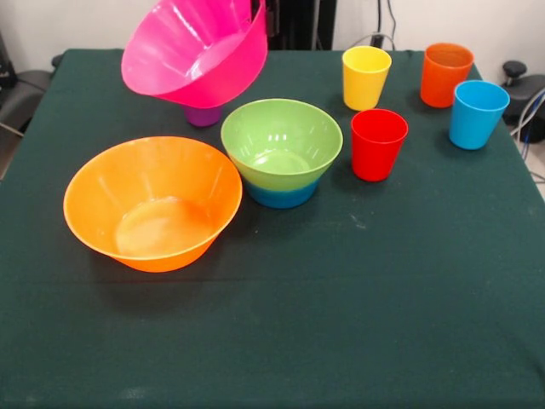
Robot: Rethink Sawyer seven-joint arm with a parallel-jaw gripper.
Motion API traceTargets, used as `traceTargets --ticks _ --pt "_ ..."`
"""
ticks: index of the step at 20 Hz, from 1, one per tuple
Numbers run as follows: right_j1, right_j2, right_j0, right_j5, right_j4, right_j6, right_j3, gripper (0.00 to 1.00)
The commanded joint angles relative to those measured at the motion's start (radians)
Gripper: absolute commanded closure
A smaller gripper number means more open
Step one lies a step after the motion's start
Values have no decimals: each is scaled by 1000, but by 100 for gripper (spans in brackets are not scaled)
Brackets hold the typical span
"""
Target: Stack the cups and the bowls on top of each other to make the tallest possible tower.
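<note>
Glossy plastic bowls and cups sit on a desk (358, 324) covered in dark green cloth. A large pink bowl (200, 53) hangs tilted above the far left part, its round mouth turned toward the viewer and slightly left, its narrow base pointing down and to the right. A dark part of the arm (259, 12) meets its upper rim at the top edge; the jaws themselves are hidden, so I cannot tell whether they are apart or together. Just below the pink bowl a small purple cup (203, 115) stands on the cloth, mostly covered. To the right, a medium green bowl (281, 143) sits upright, nested in a smaller blue bowl (281, 196), mouth up. Near the front left, a large orange bowl (153, 203) rests upright, its opening upward. Tapered tumblers stand upright on the right: red cup (379, 143), yellow cup (366, 77), orange cup (445, 74) and light blue cup (478, 113), each apart from the others.
</note>
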State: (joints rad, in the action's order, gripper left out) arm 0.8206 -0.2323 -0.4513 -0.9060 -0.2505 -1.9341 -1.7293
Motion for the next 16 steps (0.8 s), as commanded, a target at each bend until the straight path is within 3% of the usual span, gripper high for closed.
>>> traceTargets --ticks 1,16 --pt "-60 32 68 28 33 -202 10 100" --pt "-127 84 142 -20 69 -184 126 100"
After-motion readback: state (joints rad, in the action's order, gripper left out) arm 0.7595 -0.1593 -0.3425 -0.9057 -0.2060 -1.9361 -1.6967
